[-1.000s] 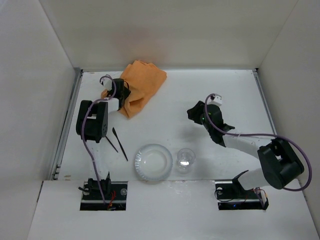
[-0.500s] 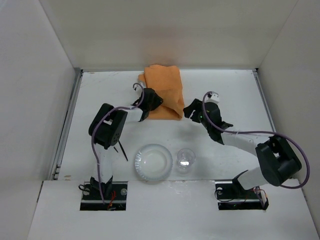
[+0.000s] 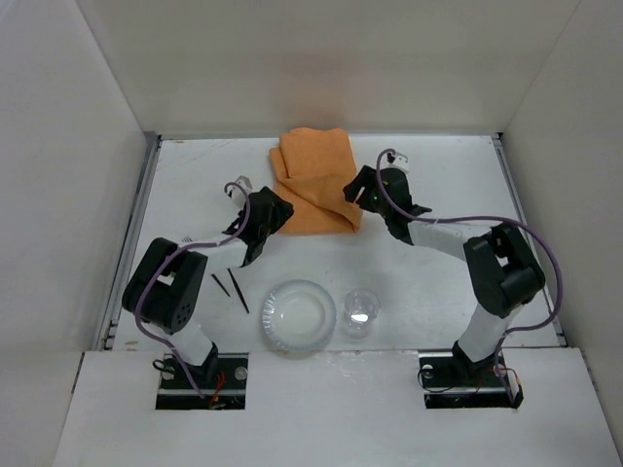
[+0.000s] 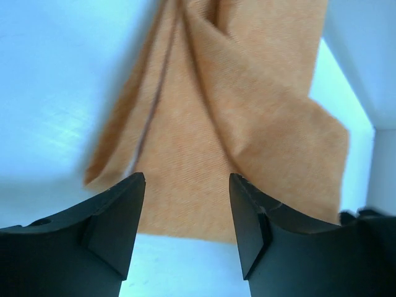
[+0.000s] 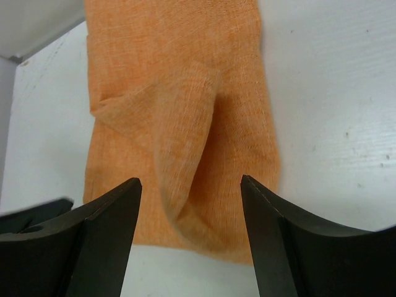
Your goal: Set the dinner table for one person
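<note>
**Orange mat down but rumpled, setting not yet assembled**

We find the dinner table [image 3: 458, 170] spread white and matte beneath both arms, walled by white panels. The orange cloth mat [image 3: 313, 180] lies on it at the far middle. It is not flat: both wrist views show raised folds running lengthwise and one doubled-over side.

The left gripper [image 3: 275, 212] sits just off the mat's near left corner and the right gripper [image 3: 354, 189] at its near right edge. Each has its jaws spread wide with nothing between them. In the wrist views we see only cloth and bare table past the fingers.

Well apart from the mat, near the arm bases, stand a clear plate [image 3: 299, 316] and a clear glass [image 3: 359, 309] just to its right. Two thin black utensils [image 3: 230, 288] lie left of the plate. We cannot tell which kind they are.

Our reading is an early stage. The mat is placed roughly but needs smoothing. Plate, glass and utensils all remain to be brought to it and arranged, so we judge most of the work undone.
</note>
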Controlling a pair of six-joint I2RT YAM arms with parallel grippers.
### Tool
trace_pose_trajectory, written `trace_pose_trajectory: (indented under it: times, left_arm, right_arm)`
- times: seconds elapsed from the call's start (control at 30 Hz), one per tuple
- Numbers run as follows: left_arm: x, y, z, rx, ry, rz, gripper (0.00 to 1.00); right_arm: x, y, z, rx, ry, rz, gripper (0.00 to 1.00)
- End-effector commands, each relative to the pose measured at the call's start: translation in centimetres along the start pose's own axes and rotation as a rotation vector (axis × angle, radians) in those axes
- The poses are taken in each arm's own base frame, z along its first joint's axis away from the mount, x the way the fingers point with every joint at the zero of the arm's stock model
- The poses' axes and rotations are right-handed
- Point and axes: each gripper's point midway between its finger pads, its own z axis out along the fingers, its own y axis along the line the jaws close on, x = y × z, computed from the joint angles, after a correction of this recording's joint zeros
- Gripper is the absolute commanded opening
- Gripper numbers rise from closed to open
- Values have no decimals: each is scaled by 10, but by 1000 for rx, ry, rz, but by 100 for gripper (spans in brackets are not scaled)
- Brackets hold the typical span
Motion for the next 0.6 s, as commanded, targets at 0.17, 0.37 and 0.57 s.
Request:
trace_pose_trajectory:
  times: [0.17,0.37,0.57]
  left_arm:
    - [2,53,-1,-112,-5,54,59]
    - [10,56,16,-109,45,57,60]
    - [27,65,33,-127,106,48,50]
  right_arm:
    - [-13,6,47,-8,23,22,70]
    - [-15,11,72,-34,47,41,65]
    - [-15,12,91,-39,61,48,49]
